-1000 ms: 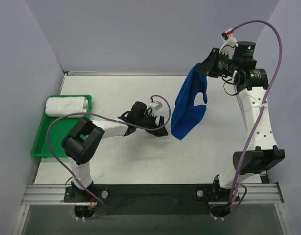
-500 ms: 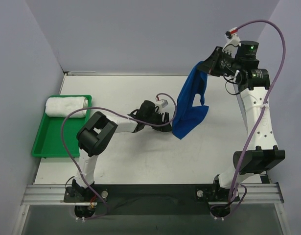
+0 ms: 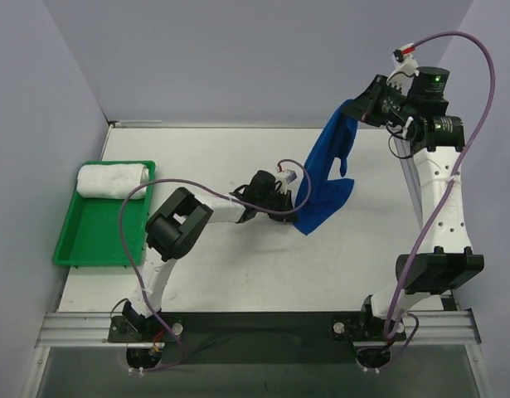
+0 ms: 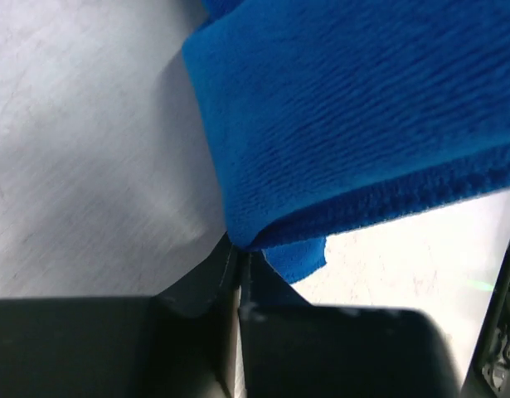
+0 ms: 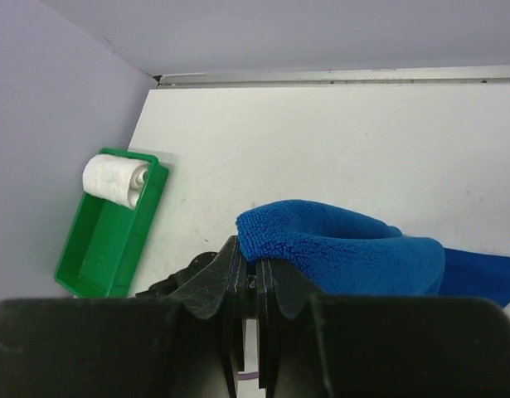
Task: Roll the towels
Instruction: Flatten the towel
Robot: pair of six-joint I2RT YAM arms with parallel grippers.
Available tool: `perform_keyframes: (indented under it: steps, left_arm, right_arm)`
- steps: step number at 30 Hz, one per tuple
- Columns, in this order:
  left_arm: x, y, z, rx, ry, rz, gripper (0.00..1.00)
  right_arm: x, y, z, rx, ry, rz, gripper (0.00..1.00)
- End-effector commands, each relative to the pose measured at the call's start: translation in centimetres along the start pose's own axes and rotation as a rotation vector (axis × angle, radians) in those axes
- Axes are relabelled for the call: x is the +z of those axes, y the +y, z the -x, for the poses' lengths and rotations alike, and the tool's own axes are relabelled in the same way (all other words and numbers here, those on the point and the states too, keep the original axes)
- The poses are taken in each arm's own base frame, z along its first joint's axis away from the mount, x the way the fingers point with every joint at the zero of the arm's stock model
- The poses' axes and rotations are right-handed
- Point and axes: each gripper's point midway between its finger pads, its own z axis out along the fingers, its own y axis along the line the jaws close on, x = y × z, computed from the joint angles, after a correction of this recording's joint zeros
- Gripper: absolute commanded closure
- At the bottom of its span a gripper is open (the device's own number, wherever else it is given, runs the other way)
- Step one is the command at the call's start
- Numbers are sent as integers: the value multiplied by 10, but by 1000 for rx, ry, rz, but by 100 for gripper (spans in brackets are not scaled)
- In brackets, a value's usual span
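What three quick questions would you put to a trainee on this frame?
1. True or false: the white fluffy rolled towel lies in the flat green plastic tray.
2. The royal blue terry-cloth towel is: A) spread flat, B) hanging from the right gripper, C) rolled up.
3. Fill in: the left gripper is shut on the ____ towel.

Key: 1 true; 2 B; 3 blue.
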Motion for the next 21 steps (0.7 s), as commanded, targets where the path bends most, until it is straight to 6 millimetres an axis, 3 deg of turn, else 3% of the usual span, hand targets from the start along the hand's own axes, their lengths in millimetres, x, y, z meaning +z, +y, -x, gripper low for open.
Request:
perform_keyframes:
  steps: [1,2,3,4,5,6,7,8,9,10,12,13,14,18,20,21]
  left_arm:
    - [-19,22,-4,11,81,84,100]
    - [-34,18,10,29,66,90,100]
    - [-48,30,24,29,46,111,100]
    - [-71,27,27,44,79,119,100]
    - [-85,30,35,57,80,133,100]
    - [-105,47,48,86,67,168,100]
    - [-123,52,44,78,107,191,100]
    - [-144,47,67,115,71,194,100]
    - [-164,60,79,162,64,221,100]
    - [-182,61,74,153,115,243,100]
    - [-212,64,100,252,115,263,100]
    - [-226,60,95,247,157,265,100]
    - [-237,54,107,286,146,267,100]
    - [-279,46,111,431,194,326,100]
    - [-302,43,106,460,214,380,100]
    - [-310,43,102,479,228,390,100]
  right_arm:
    - [-18,-6,35,-45,-104,7,100]
    - [-23,-10,35,-48,-109,-3,100]
    - [-27,-15,36,-78,-114,-15,100]
    - [-33,-32,34,-73,-109,-52,100]
    - [-41,-35,34,-88,-114,-69,100]
    - [-47,-45,33,-123,-110,-97,100]
    - [-52,-55,30,-128,-100,-124,100]
    - [-63,-69,25,-114,-85,-165,100]
    - [-68,-76,22,-133,-73,-182,100]
    - [-74,-89,12,-116,-46,-210,100]
    - [-79,-98,0,-126,-2,-238,100]
    - [-82,-104,-13,-147,53,-258,100]
    - [-83,-108,-21,-147,84,-267,100]
    - [-94,-119,-57,-165,213,-307,100]
    - [-105,-121,-70,-183,242,-328,100]
    - [-107,-126,-86,-169,279,-336,100]
